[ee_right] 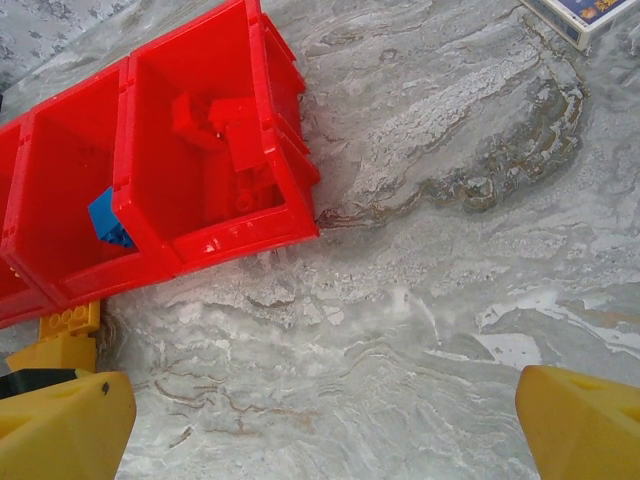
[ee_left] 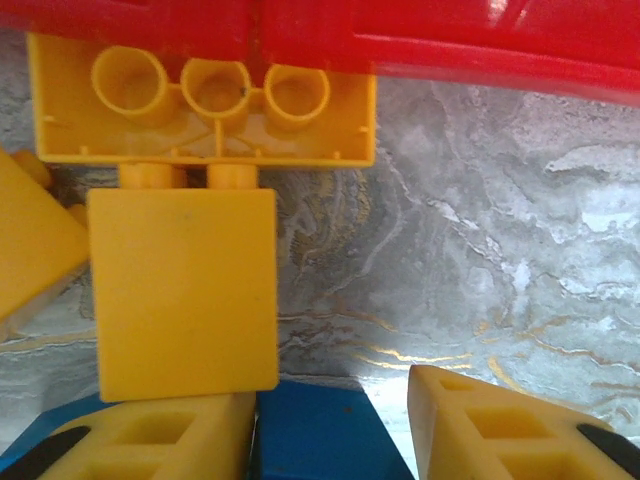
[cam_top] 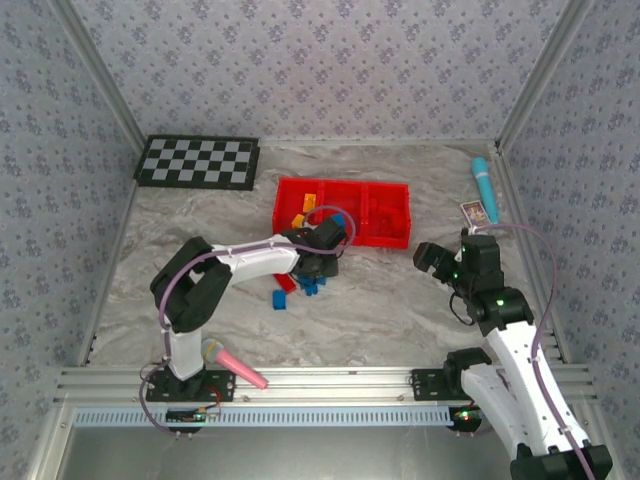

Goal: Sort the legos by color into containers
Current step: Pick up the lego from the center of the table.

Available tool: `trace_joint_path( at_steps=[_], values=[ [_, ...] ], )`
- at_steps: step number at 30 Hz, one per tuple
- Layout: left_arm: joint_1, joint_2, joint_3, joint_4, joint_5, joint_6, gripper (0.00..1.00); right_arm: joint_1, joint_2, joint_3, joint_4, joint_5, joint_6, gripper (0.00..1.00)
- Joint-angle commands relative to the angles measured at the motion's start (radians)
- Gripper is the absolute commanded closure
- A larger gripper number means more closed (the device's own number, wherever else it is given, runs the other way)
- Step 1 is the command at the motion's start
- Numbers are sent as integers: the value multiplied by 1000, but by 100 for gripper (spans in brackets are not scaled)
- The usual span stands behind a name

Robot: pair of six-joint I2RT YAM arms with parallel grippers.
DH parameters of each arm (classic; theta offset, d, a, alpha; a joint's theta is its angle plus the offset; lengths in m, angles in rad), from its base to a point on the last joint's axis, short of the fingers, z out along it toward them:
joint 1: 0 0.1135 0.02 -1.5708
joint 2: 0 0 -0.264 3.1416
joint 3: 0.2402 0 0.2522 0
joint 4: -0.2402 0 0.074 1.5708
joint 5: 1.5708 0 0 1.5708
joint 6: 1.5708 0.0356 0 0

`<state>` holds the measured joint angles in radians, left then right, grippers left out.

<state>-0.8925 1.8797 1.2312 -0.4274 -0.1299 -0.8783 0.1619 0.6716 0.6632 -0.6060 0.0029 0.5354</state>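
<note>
The left pincer (ee_left: 332, 420) stands partly apart astride a blue lego (ee_left: 315, 440) on the counter (ee_left: 480, 250), just before the red tray (ee_left: 450, 40); whether it already pinches cannot be told. It should clamp squarely on the flat sides, lift clear of the yellow legos (ee_left: 185, 290) alongside, and aim for the middle compartment (ee_right: 55, 170), where a second blue lego (ee_right: 105, 220) lies. The right pincer (ee_right: 320, 430) hangs wide apart, empty. The card (ee_right: 580, 15) carries print too small to read.

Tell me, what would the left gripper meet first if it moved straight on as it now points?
Most likely the yellow square brick just ahead of the left gripper; farther on stands the red tray wall. Depth is unclear.
</note>
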Motion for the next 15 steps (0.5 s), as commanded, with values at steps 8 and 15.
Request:
trace_joint_path(
  at_steps=[8,15],
  values=[
    [-12,52,63,-65,40,49,61,-8,-9,-3,-13,2,3,0],
    [-20,109,118,-126,55,93,61,-10,-2,-2,-6,1,6,0]
  ],
)
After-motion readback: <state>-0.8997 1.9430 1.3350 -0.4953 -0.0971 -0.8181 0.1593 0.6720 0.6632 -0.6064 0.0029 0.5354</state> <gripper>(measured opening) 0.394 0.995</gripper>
